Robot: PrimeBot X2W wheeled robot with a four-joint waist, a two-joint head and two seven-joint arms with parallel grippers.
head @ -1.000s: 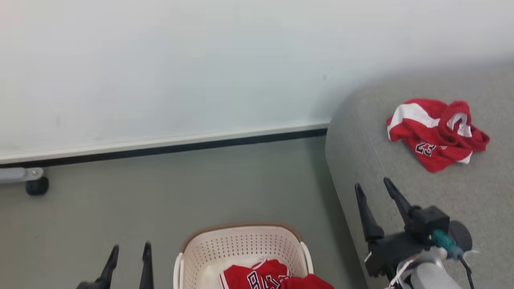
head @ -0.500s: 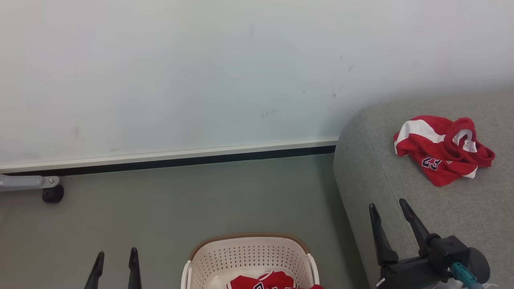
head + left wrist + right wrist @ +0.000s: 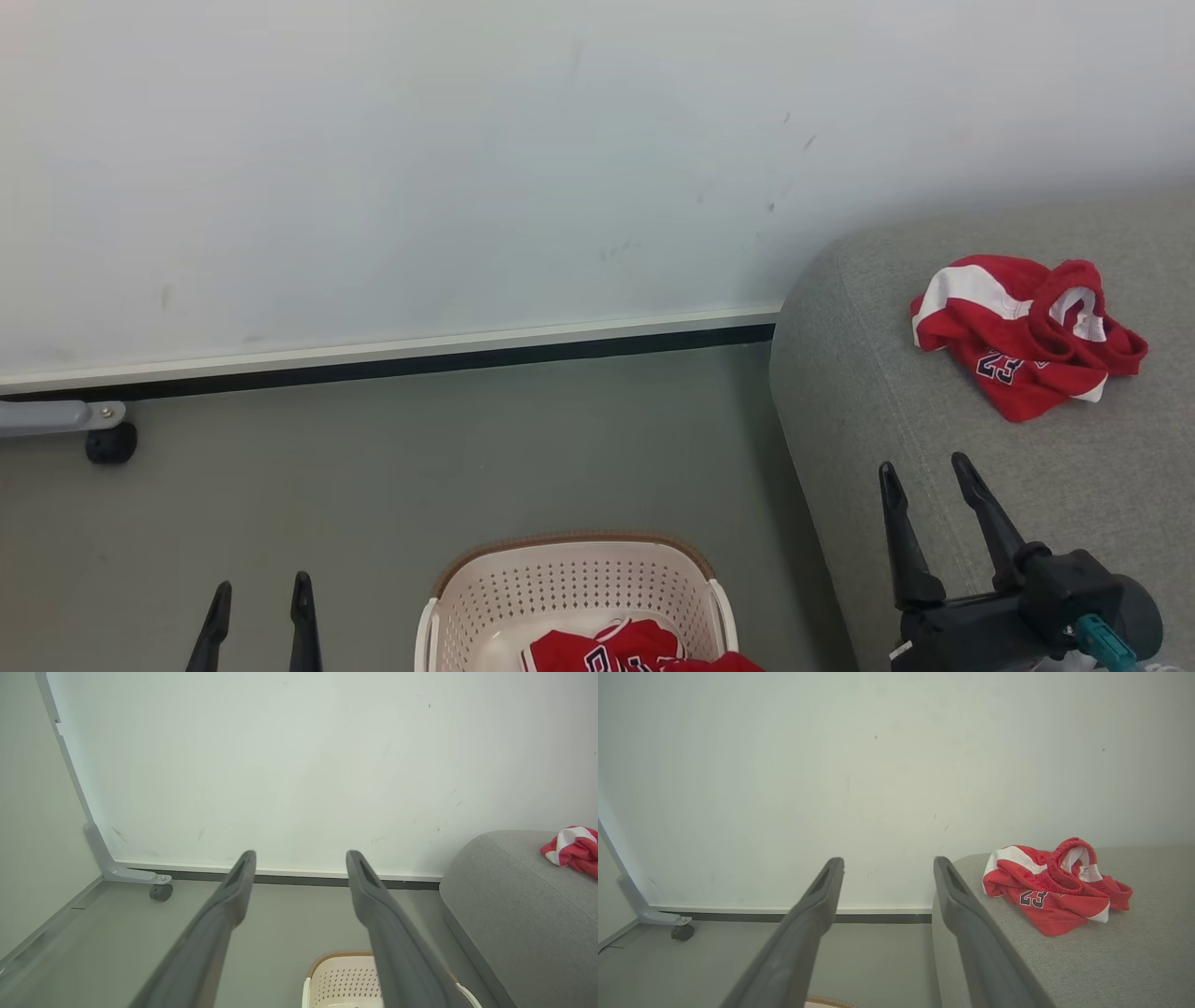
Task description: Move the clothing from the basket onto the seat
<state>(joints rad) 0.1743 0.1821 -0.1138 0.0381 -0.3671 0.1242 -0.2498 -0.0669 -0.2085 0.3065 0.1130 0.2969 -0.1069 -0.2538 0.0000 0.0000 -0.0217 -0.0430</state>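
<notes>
Bottom edge cuts off basket point(image 3: 569, 583) and jersey point(image 3: 611, 646)

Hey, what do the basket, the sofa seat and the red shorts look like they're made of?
Basket: probably moulded plastic, matte cream, given its neat rows of holes. Sofa seat: woven grey upholstery fabric, with a visibly grainy weave. Red shorts: thin, likely synthetic sports cloth; it crumples softly and the waistband looks gathered like elastic.

Mock living-room corner: grey sofa seat point(image 3: 859, 373), wheeled white partition point(image 3: 373, 187), grey floor point(image 3: 420, 448).
</notes>
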